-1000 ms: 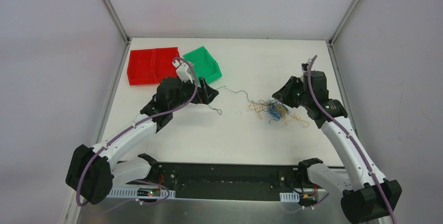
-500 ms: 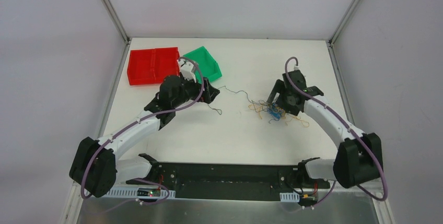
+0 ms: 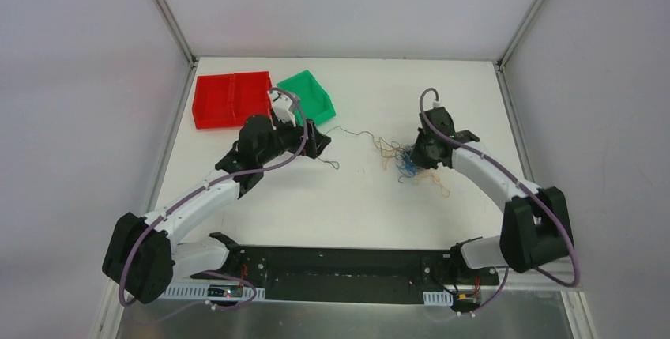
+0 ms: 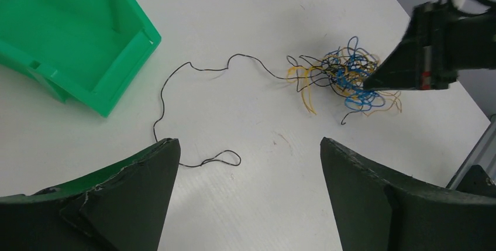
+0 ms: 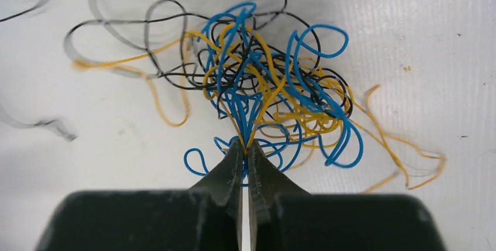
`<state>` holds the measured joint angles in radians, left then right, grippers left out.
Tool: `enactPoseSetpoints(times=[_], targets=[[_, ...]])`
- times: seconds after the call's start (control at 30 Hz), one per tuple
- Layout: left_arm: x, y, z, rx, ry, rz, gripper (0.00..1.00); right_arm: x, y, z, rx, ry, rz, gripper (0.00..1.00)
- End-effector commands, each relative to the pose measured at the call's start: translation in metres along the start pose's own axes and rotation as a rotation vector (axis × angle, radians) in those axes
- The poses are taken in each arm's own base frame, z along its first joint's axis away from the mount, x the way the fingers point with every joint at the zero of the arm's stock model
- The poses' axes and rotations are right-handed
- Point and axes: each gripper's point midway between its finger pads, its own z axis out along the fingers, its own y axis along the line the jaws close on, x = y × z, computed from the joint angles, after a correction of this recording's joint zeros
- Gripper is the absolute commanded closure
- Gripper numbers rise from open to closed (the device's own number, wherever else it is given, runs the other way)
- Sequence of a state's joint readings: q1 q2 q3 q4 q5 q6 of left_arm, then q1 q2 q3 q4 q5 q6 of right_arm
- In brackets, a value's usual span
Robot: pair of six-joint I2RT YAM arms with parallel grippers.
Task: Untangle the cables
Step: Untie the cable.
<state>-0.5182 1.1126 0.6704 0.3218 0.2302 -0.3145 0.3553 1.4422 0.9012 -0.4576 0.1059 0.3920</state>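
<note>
My right pincer [image 5: 244, 145] is closed, pinching blue and yellow strands at the near edge of the cables [image 5: 275, 87]. The clump fans out directly ahead of its tips on the desk [image 5: 438, 28]. My left pincer [image 4: 248, 145] hangs wide open, empty. A loose black strand [image 4: 205, 69] trails sideways from the clump toward it, long axis left-right; left arm is nearer its free end. Green bin [image 4: 70, 40] sits beyond.

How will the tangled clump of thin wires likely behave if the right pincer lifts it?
Probably floppy: the clump lies in loose curls, so it should sag from the right pincer, shut on a few strands. Thin wires, so likely very light. The knot may come up whole, dragging the long black strand along.
</note>
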Motion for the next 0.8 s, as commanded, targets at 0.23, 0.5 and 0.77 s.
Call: enactPoseSetpoints(times=[0.23, 0.5, 0.77], targets=[[-0.015, -0.033, 0.036, 0.276, -0.171, 0.294, 0.04, -0.033, 0.066, -0.145, -0.41, -0.105, -0.152, 1.0], [-0.032, -0.04, 0.047, 0.316, -0.226, 0.459, 0.05, -0.038, 0.084, -0.202, -0.543, -0.121, -0.214, 1.0], [-0.021, -0.053, 0.054, 0.438, -0.254, 0.584, 0.12, -0.04, 0.106, -0.235, -0.664, -0.07, -0.158, 1.0]])
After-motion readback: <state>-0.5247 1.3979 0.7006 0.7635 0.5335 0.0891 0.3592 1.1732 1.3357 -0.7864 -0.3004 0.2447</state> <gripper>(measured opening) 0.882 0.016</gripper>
